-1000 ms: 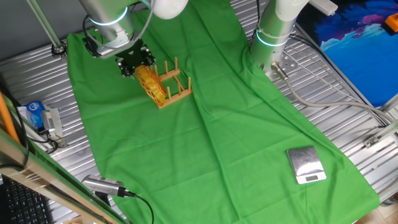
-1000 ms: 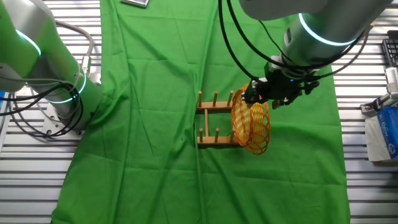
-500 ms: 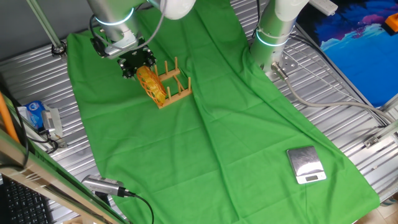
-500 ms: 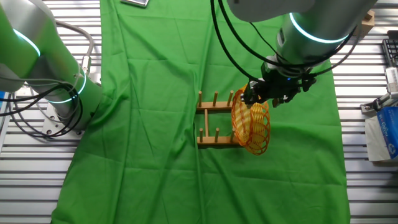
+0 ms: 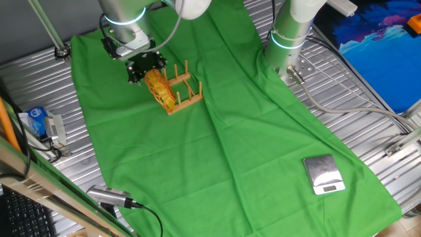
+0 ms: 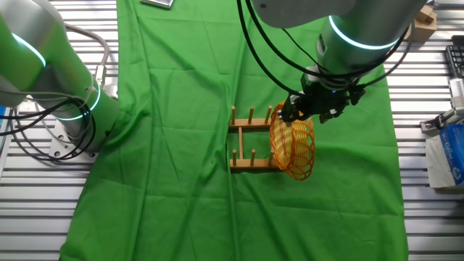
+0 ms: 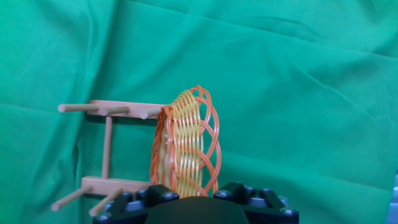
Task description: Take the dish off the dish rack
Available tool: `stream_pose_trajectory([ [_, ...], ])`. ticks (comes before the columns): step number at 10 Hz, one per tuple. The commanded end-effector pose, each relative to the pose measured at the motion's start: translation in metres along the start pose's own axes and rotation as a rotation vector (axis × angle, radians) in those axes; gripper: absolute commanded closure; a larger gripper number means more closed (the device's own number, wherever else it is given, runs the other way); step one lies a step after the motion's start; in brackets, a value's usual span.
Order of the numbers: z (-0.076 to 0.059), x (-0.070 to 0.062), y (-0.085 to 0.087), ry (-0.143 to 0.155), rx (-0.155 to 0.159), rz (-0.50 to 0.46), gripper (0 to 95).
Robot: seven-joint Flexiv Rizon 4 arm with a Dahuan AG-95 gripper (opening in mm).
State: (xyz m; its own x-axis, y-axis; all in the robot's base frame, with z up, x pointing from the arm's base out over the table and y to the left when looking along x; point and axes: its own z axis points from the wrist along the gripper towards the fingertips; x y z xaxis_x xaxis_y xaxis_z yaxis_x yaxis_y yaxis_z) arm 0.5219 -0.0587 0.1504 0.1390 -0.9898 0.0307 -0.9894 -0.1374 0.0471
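Yellow-orange wicker, the dish (image 6: 293, 148) is being kept upright on edge at the dish rack's (image 6: 246, 140) three-o'clock end; the gripper (image 6: 313, 109) is positioned above it, its state indiscernible.

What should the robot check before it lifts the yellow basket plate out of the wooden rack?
1. Dish standing on edge at the end of the dish rack: ok.
2. Gripper directly above the dish's upper rim: ok, both fixed views agree.
3. Jaws closed on the rim: cannot tell; the hand view shows the rim running up to the gripper body, but the fingertips are hidden.
4. Pegs clear of the dish's path upward: ok, they sit to one side of it.
5. Green cloth around the rack free of other things: ok; the silver scale lies far off.
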Motion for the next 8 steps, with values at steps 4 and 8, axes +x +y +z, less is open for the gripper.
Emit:
stream_pose_trajectory([
  [4, 0.005, -0.006, 0.007, -0.007, -0.004, 0.007, 19.0],
  [8, 0.009, -0.013, 0.009, -0.007, -0.004, 0.003, 19.0],
])
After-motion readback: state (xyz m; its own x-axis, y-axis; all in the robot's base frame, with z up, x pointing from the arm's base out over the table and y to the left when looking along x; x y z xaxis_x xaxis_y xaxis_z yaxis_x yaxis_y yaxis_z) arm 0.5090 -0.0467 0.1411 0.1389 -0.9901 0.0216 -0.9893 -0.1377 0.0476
